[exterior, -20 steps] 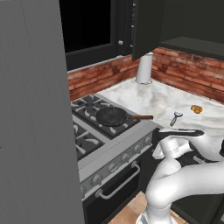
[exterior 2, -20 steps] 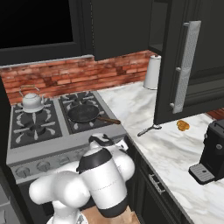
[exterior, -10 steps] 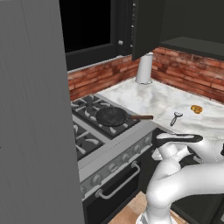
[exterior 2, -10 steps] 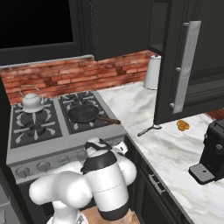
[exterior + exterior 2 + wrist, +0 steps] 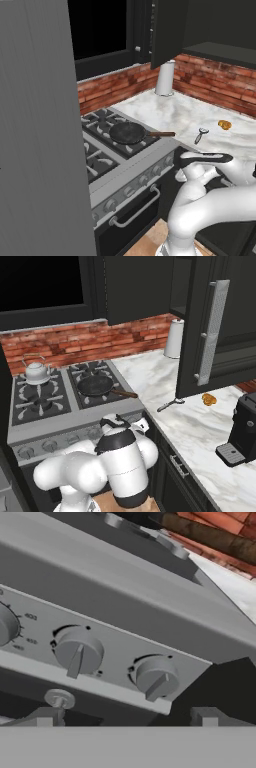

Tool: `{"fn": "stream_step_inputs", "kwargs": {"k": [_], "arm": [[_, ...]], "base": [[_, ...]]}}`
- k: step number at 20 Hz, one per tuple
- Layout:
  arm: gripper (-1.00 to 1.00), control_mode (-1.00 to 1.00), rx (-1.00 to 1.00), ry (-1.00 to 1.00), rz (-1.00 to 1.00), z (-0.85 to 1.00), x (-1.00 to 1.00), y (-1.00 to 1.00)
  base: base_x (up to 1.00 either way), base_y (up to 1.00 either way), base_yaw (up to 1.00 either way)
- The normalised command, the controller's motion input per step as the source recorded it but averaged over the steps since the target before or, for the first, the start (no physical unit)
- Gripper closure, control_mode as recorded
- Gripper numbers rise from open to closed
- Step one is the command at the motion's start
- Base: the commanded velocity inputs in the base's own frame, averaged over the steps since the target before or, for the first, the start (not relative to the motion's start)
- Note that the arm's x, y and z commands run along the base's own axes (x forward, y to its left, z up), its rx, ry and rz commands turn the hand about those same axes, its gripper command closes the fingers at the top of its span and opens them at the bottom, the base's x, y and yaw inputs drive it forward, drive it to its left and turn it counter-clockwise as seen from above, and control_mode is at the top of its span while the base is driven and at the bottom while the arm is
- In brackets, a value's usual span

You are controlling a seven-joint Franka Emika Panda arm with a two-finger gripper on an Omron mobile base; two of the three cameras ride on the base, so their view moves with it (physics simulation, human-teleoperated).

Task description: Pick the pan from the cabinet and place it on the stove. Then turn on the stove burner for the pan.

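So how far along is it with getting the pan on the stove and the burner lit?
Done: the pan sits on a grate of the stove, out of the cabinet. In hand: the open gripper faces the front knobs, touching none. Left: turning the pan's burner knob; no flame shows.

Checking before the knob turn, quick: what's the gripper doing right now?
Gripper: open, holding nothing, fingers wide apart in front of the stove knobs.

Left knob (image 5: 6, 625) cut off by hand view's edge; knob markings blurred. Arm hides stove (image 5: 30, 431) front's right end in right base view.
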Motion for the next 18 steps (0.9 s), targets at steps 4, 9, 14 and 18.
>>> {"fn": "stream_step_inputs", "kwargs": {"k": [4, 9, 14, 18], "arm": [[-1.00, -1.00, 0.03, 0.00, 0.00, 0.01, 0.15, -0.02], [-1.00, -1.00, 0.06, -0.02, 0.00, 0.00, 0.06, 0.00], [-1.00, -1.00, 0.07, -0.03, 0.00, 0.00, 0.15, 0.00], [-1.00, -1.00, 0.04, -0.02, 0.00, -0.04, 0.15, 0.01]], "base": [[0.00, 0.00, 0.00], [0.00, 0.00, 0.00], [0.00, 0.00, 0.00], [0.00, 0.00, 0.00]]}}
